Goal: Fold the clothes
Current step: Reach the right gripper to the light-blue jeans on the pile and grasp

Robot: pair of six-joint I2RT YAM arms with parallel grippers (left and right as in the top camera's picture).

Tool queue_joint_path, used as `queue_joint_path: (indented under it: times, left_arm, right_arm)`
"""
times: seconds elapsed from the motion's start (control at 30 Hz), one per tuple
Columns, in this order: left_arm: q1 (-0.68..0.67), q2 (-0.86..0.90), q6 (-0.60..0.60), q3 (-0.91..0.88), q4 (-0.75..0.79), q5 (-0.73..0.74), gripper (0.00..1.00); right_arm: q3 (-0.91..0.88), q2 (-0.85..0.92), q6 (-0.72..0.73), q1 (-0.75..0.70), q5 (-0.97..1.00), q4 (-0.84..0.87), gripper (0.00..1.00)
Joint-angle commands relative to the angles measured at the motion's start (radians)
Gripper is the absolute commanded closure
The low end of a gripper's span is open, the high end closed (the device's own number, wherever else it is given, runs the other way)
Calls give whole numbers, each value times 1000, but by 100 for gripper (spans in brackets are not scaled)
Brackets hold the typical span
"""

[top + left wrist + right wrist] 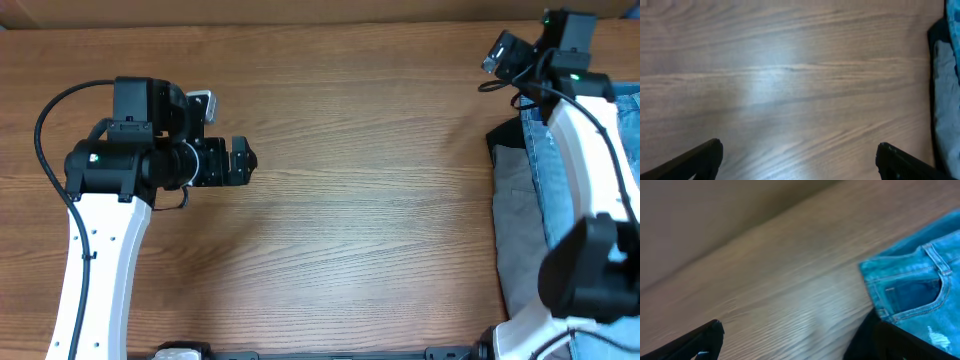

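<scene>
Both pincers are released and hold nothing. The left gripper hangs at about 9 o'clock of the table, with its fingers spread wide over bare wood. The right gripper is also spread, at about 1 o'clock.

The clothes lie in one pile at 3 o'clock, at the right edge. The jeans are on top, with the grey trousers and the black top under them. The right arm reaches over this pile.

The danger I see is the stacking. A pinch on the denim may also catch the layer below, so two garments would come out together. A pull towards 3 o'clock could let the pile slide off the edge. The left gripper is well apart from the clothes, so it cannot hold anything down yet.

The surface is smooth wood grain with a pale glare, so cloth will probably slip easily. Behind 12 o'clock there seems to be a plain brown board, but it is blurred.
</scene>
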Motion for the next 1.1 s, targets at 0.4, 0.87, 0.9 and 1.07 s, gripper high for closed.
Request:
queue_joint_path:
  times: [0.4,0.87,0.9,1.07]
  left_arm:
    - [-6,5,-7,15,22,4,0]
    - [-6,5,-14,15,26,4,0]
    - [-6,5,-15,15,26,4,0]
    - [-6,5,-15,15,26,4,0]
  right_arm:
    - [18,343,-18,-133,92,147,12]
    - [18,444,-63,-154,156,207,42]
    - [18,446,-79,-154,163,206,49]
    - [27,430,-131,-154,170,165,86]
